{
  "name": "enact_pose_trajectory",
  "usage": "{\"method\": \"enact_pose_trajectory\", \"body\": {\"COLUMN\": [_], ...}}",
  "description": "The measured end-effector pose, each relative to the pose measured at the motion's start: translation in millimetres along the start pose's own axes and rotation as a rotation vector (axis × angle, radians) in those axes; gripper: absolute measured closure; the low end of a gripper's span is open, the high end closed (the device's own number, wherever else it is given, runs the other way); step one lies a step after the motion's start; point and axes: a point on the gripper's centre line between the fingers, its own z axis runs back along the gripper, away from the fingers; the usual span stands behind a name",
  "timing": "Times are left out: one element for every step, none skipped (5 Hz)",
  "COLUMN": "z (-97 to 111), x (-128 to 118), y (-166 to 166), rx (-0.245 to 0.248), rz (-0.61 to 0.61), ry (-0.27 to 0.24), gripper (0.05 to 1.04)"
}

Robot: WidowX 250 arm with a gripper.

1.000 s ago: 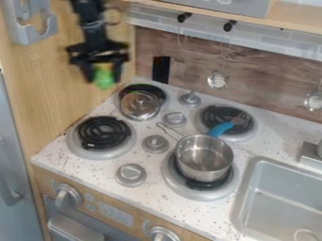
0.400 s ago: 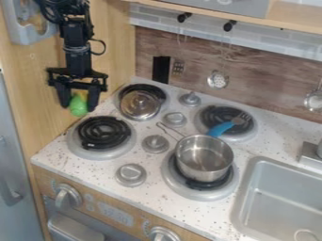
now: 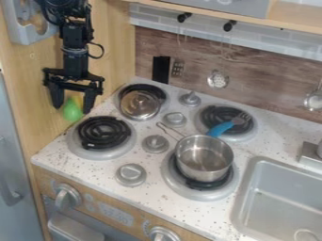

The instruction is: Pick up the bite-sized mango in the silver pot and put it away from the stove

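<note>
Can see the gripper [image 3: 73, 109] at upper left, pointing down in front of the wooden panel [image 3: 113, 42], with fingers [image 3: 57, 96] parted. Can make out the mango [image 3: 71, 112], green with some orange at its top, between the fingertips and reaching a little below them, near the left edge of the stove [image 3: 151, 162]. Cannot tell of any contact with either finger. Can find the pot [image 3: 204, 160] upright on the front right burner [image 3: 201, 194], with its thin handle angled toward the back left. Behind that, can spot a fork [image 3: 241, 118] lying over the back right burner [image 3: 217, 113], with its blue handle slanting toward the pot. Can also see grey knobs [image 3: 155, 144] among the burners, and a sink [image 3: 277, 197] at right.
</note>
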Motion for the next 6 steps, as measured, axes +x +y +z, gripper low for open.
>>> {"method": "enact_pose_trajectory", "body": {"z": [0, 1, 1, 10, 11, 10], "x": [2, 11, 12, 14, 14, 13], "y": [-2, -13, -28, -37, -41, -40], "rx": [-0.005, -0.079, -0.208, -0.260, -0.257, -0.236], "rz": [-0.002, -0.023, -0.057, -0.120, -0.149, -0.152], "ry": [-0.011, -0.072, -0.114, -0.154, -0.156, -0.143], "gripper": [0.073, 0.083, 0.084, 0.084, 0.084, 0.084]}}
